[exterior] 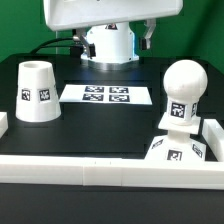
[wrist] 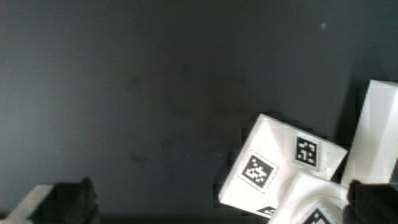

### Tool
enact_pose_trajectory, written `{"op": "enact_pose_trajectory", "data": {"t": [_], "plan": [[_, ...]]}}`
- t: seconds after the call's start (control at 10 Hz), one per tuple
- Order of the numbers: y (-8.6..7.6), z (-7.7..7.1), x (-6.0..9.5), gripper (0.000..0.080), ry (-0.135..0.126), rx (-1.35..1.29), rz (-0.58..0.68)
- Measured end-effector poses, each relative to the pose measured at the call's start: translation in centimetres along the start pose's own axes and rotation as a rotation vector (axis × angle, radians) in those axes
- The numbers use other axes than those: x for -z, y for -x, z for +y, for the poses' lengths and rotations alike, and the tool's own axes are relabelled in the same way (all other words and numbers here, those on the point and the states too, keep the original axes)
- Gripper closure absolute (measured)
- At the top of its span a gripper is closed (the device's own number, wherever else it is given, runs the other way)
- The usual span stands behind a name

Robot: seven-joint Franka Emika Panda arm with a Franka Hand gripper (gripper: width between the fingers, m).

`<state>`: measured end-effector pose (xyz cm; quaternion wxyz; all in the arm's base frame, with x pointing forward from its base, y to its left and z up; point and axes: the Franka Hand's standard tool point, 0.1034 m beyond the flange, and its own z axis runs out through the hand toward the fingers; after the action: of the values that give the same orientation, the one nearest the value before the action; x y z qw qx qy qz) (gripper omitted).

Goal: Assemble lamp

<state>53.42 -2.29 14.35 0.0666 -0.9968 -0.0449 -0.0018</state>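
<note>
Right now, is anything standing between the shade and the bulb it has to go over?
Nothing visible does. The shade stands on the table at the exterior view's left, the bulb upright on the base at its right. Only the flat marker board lies between them, low on the table.

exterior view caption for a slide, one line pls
Lamp assembly, mid-task: bulb upright on the base at the exterior view's right, shade apart at its left, marker board between them.
</note>
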Motion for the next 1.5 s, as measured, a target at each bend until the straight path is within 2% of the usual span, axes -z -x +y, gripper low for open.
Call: {"op": "enact_pose_trajectory", "data": {"t": [0.1, 0.3, 0.4, 0.6, 0.8, 1.0, 1.2, 1.4, 1.5], "plan": [[1.4, 1.0, 0.3, 0.0101, -0.003, 0.038, -0.004], [5.2, 4.4, 0.9, 0.0101, -0.009, 0.061, -0.012], [5.7, 5.4, 0.9, 0.0101, -0.014, 0.046, -0.012], [5.6, 4.9, 0.8, 0.0101, -0.014, 0.056, -0.013], [5.8, 5.1, 0.7, 0.0101, -0.014, 0.061, -0.014], [8.3, 6.4, 0.1, 0.0101, -0.018, 0.071, -0.031], [9.9, 7.4, -0.1, 0.0101, -0.017, 0.07, -0.036], [10.8, 8.9, -0.5, 0.0101, -0.02, 0.082, -0.035], [10.9, 9.2, -1.2, 0.0101, -0.01, 0.083, -0.03]]}}
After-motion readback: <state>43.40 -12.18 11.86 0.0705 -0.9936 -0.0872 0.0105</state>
